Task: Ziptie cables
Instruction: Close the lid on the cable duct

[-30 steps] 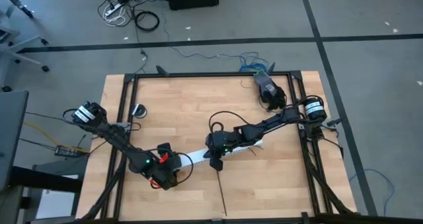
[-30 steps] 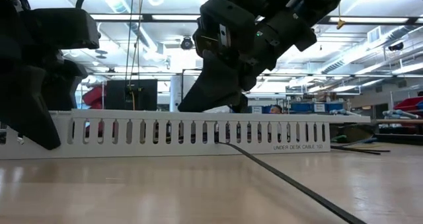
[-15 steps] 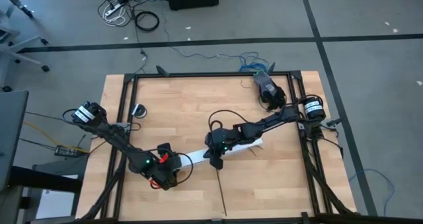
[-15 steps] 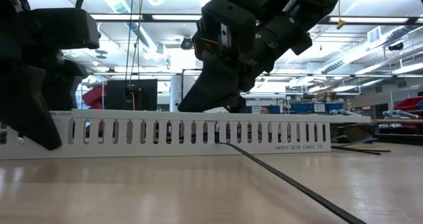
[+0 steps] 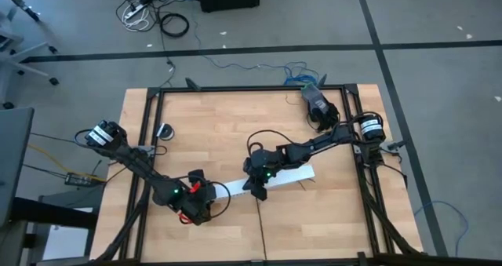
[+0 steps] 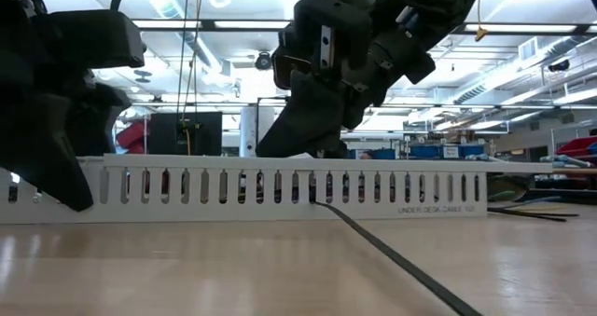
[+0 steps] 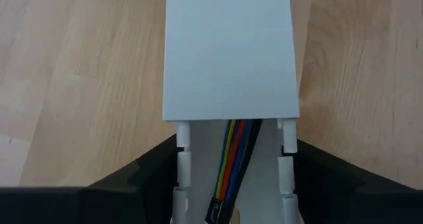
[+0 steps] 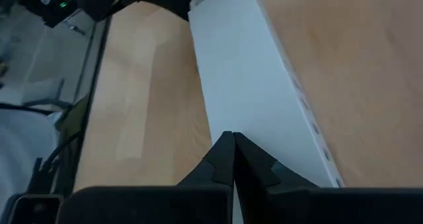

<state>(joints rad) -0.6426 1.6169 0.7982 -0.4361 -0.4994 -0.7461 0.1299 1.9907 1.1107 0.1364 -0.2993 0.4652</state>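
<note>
Pale wooden table top with a black metal frame around it, everything else placed off the long white slotted plastic channel lying at a slant across the table's middle.

My left arm reaches to the channel's left end. My left gripper straddles that end: in my left wrist view one dark finger sits on each side of the channel, just beside its slotted walls. Fingers set fairly wide, on both sides of the channel end; can't tell if they press on it.

My right arm comes in from the far right and my right gripper sits on top of the channel around its midpoint. Its two fingers are pressed together tip to tip, nothing visible between them, tips down on the white lid.

Cables: bunch of thin coloured wires, yellow, green, red, blue and black, run lengthwise inside the channel at its left end, coming out from under the lid between my left fingers.

Ziptie: long thin black plastic strip, lies flat on the table, one end at a slot in the channel's near wall about mid-length, below my right gripper, the rest running away from the channel toward the table's near edge.
</note>
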